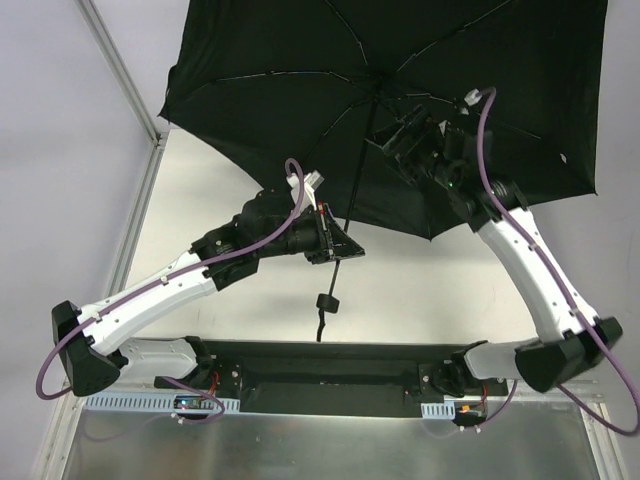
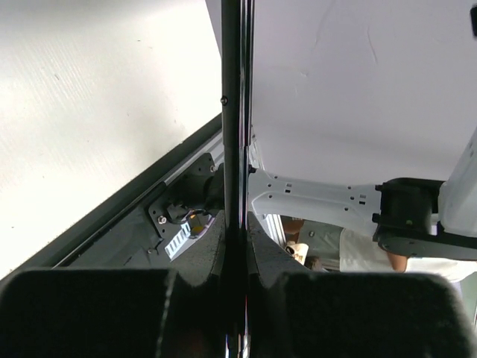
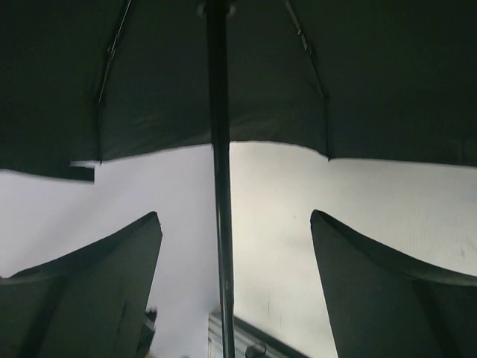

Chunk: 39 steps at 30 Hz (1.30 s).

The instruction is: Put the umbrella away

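The umbrella [image 1: 300, 70] is open, its black canopy spread over the far half of the table. Its thin black shaft [image 1: 355, 180] runs down to a small knob handle [image 1: 326, 301] with a wrist cord. My left gripper [image 1: 340, 252] is shut on the shaft [image 2: 232, 112] just above the handle. My right gripper [image 1: 390, 140] is open, high up under the canopy, its fingers on either side of the shaft [image 3: 218, 186] without touching it. The canopy's underside [image 3: 358, 74] fills the top of the right wrist view.
A white table [image 1: 240, 190] lies under the umbrella. A metal frame post [image 1: 120, 70] rises at the far left. The black base rail [image 1: 330, 365] of the arms runs along the near edge. The right arm [image 2: 417, 216] shows in the left wrist view.
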Motion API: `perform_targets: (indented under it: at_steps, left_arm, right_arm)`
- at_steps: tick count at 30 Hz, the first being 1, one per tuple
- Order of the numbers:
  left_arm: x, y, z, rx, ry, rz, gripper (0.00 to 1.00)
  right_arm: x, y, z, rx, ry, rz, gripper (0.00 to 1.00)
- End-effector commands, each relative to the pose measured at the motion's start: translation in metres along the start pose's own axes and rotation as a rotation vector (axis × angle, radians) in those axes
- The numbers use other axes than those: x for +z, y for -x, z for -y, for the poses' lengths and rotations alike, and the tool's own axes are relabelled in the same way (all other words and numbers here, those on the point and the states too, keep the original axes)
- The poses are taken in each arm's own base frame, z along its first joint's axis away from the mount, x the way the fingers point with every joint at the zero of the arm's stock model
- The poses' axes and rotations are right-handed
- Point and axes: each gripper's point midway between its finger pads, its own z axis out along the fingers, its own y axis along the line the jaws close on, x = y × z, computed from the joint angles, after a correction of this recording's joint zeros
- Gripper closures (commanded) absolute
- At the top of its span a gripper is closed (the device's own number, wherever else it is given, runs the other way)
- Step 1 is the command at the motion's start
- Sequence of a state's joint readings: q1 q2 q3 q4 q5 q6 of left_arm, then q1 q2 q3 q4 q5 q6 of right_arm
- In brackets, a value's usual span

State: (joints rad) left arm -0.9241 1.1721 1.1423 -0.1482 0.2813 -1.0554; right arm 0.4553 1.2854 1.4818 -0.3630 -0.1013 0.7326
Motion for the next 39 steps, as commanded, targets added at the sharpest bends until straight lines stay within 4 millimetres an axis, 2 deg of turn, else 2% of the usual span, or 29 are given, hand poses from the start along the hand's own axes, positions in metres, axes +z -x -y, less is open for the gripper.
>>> perform_targets:
  at_steps: [1, 5, 8, 12, 17, 22, 25, 28, 30, 33, 35, 39]
  left_arm:
    - [0.000, 0.002, 0.009, 0.013, -0.004, 0.009, 1.00]
    - [0.003, -0.003, 0.002, -0.002, 0.011, -0.005, 1.00]
    - [0.002, -0.005, 0.000, -0.004, 0.015, -0.007, 1.00]
    - [0.000, -0.005, 0.001, 0.002, 0.014, -0.008, 1.00]
    - [-0.001, -0.005, 0.001, 0.001, 0.015, -0.010, 1.00]
    - [-0.003, -0.003, 0.005, 0.020, 0.006, -0.004, 1.00]
    - [-0.005, -0.002, 0.005, 0.023, 0.009, 0.005, 1.00]
    - [-0.006, 0.000, 0.006, 0.032, 0.008, 0.012, 1.00]
    - [-0.007, 0.000, 0.007, 0.035, 0.008, 0.014, 1.00]
    - [-0.007, 0.000, 0.006, 0.034, 0.012, 0.012, 1.00]
    - [-0.006, 0.001, 0.006, 0.034, 0.014, 0.016, 1.00]
    - [-0.005, 0.003, 0.006, 0.034, 0.017, 0.023, 1.00]
  right_arm:
    - [0.028, 0.035, -0.013, 0.027, 0.003, 0.088, 0.17]
    - [0.051, 0.054, -0.014, 0.063, -0.017, 0.137, 0.17]
    - [0.068, 0.068, -0.018, 0.099, 0.002, 0.168, 0.21]
    - [0.081, 0.090, -0.029, 0.119, 0.007, 0.235, 0.24]
    - [0.095, 0.106, -0.033, 0.159, -0.004, 0.291, 0.30]
    - [0.114, 0.105, -0.030, 0.154, -0.029, 0.267, 0.45]
    - [0.115, 0.103, -0.031, 0.129, -0.032, 0.250, 0.57]
    - [0.113, 0.101, -0.026, 0.085, -0.042, 0.239, 0.57]
    - [0.112, 0.100, -0.028, 0.050, -0.018, 0.236, 0.53]
    - [0.110, 0.100, -0.025, 0.054, -0.003, 0.230, 0.55]
    - [0.110, 0.093, -0.031, 0.045, 0.040, 0.196, 0.55]
    - [0.107, 0.086, -0.036, 0.040, 0.085, 0.166, 0.48]
